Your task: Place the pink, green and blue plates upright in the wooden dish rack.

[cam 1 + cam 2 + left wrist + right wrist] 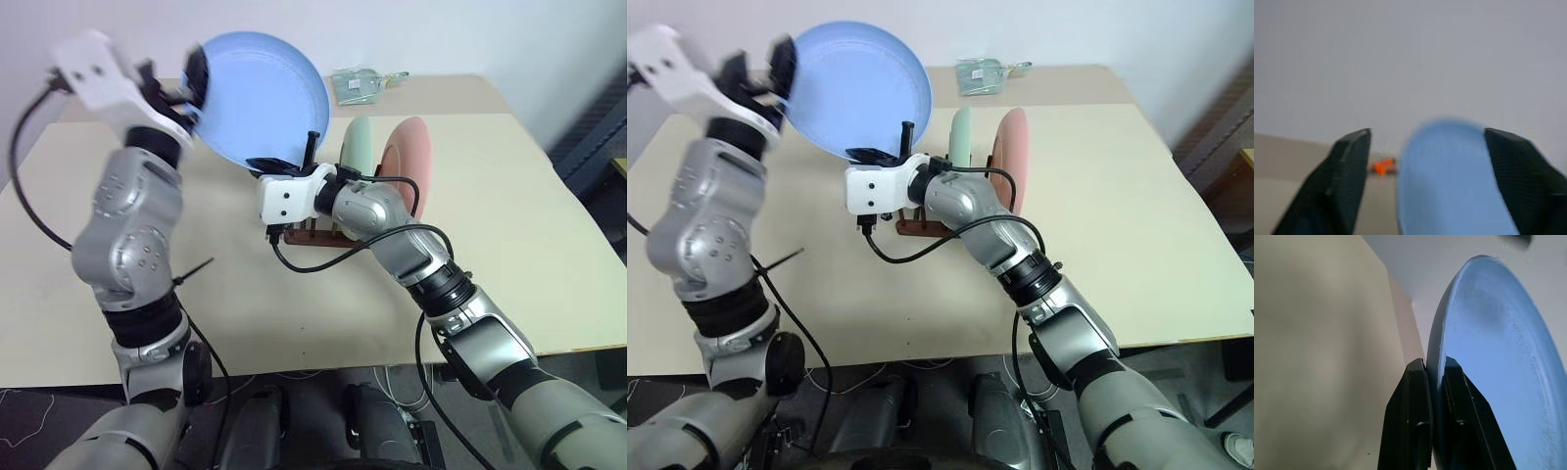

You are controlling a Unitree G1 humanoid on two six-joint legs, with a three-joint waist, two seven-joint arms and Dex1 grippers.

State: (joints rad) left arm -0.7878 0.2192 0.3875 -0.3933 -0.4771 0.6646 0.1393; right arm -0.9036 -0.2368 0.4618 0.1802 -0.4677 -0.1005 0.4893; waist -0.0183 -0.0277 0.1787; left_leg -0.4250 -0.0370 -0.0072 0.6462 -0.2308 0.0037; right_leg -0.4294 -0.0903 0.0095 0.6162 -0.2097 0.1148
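You are looking at a wide beige counter (509, 245) that stands against a plain pale wall, with dark floor beyond its right edge. At the far edge of the counter lies a small clear greenish dustpan with a handle.

The blue plate (263, 98) is the largest thing over the counter — a round, shallow, matte disc of light blue, held up in the air and tilted, left of the other two plates. The green plate (357, 147) and the pink plate (411, 162) already stand upright on edge, side by side, in the wooden dish rack (312, 235), of which you see the dark brown base below the right arm.

Your right tool (1436, 382) is pressed together on the lower rim of the blue plate, one finger on each face. Your left tool (1425, 181) is at the plate's upper left edge — its fingers (1344, 181) are spread wide on either side of the rim, not pinching it.
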